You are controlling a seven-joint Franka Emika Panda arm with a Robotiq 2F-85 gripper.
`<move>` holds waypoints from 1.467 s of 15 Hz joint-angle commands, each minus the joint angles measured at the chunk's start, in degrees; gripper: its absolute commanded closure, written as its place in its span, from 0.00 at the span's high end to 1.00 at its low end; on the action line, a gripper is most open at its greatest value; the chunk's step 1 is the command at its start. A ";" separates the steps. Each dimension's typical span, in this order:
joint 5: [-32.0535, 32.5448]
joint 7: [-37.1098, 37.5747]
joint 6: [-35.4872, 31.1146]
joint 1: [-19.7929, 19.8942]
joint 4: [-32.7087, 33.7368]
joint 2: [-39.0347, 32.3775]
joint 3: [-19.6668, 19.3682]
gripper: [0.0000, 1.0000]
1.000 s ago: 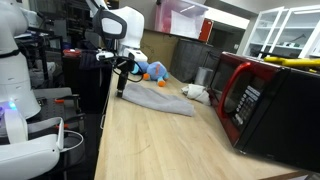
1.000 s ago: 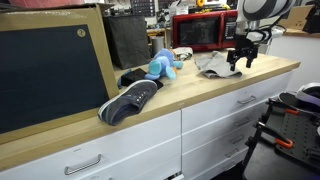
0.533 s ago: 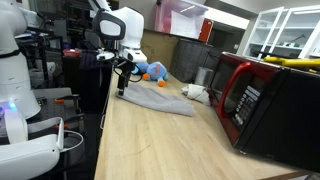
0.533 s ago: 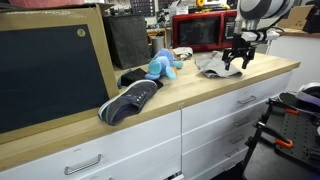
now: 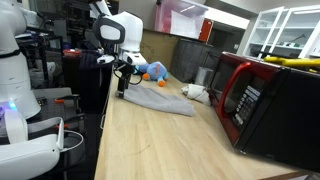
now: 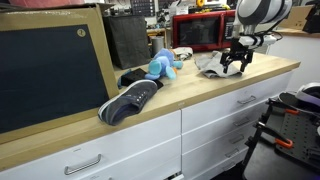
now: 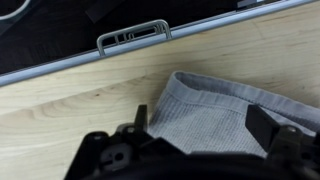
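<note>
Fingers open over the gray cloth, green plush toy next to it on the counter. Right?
No: the plush toy is blue, not green, as both exterior views show. The rest holds: fingers open over the gray cloth on the counter.

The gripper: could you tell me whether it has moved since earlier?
Yes: in an exterior view the gripper has drifted slightly down, toward the gray cloth.

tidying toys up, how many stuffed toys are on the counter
1: a blue stuffed toy on the wooden counter, between the dark shoe and the gray cloth. None other shows, though clutter behind could hide one.
</note>
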State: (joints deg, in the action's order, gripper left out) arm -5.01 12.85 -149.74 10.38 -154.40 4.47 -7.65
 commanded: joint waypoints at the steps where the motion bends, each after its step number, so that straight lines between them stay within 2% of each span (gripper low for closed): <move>1: 0.11 0.09 0.13 -0.26 0.04 0.06 -0.27 1.00; 4: 0.11 0.09 0.13 -0.27 0.04 0.06 -0.27 1.00; 5: 0.54 -0.98 -1.99 -0.42 -0.59 0.74 -0.16 1.00; 7: 1.58 3.62 -3.00 0.23 -1.06 1.76 -0.14 1.00; 15: 5.91 10.41 -2.64 3.73 -1.60 1.35 -2.19 1.00; 18: 1.23 10.92 -2.83 3.07 -3.25 1.66 -2.34 1.00; 22: -10.28 10.02 -7.77 0.90 -5.36 0.67 -1.87 1.00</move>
State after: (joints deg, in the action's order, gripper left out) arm -8.71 21.98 -153.64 13.04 -157.70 4.80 -9.86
